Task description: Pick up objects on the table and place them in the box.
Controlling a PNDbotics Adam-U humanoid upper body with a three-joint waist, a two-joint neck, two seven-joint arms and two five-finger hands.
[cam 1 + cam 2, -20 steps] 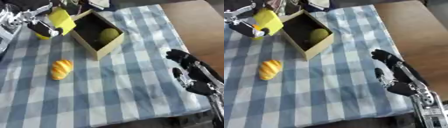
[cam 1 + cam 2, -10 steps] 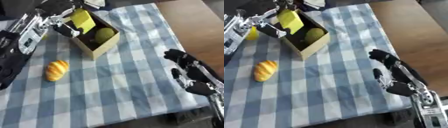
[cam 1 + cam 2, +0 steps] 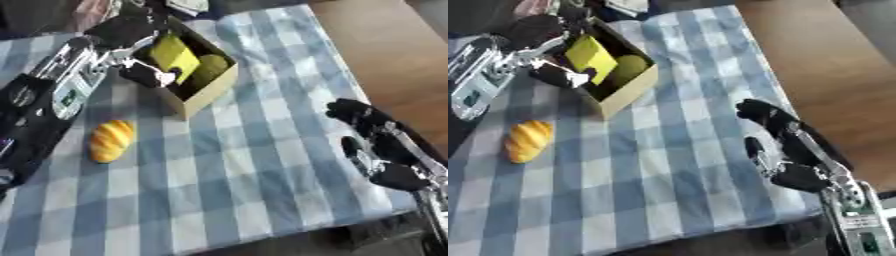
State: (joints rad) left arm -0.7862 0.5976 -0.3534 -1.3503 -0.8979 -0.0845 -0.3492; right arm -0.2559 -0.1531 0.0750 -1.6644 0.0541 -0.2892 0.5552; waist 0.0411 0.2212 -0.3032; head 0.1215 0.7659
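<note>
An open cardboard box stands at the back left of the checked cloth. A green round thing lies inside it. My left hand reaches in over the box's left wall, its fingers and thumb curled round a yellow block that sits tilted inside the box opening, next to the green thing. A golden bread roll lies on the cloth in front of the box, to its left. At the right edge my right hand rests open with fingers up, holding nothing.
The blue-and-white checked cloth covers most of the table. Bare brown tabletop shows along the right. Dark and light clutter lies at the far edge behind the box. My left forearm crosses the cloth's left side.
My left hand has carried the yellow block rightward from left of the box into its opening. The view has shifted too. The right hand and the roll have not moved.
</note>
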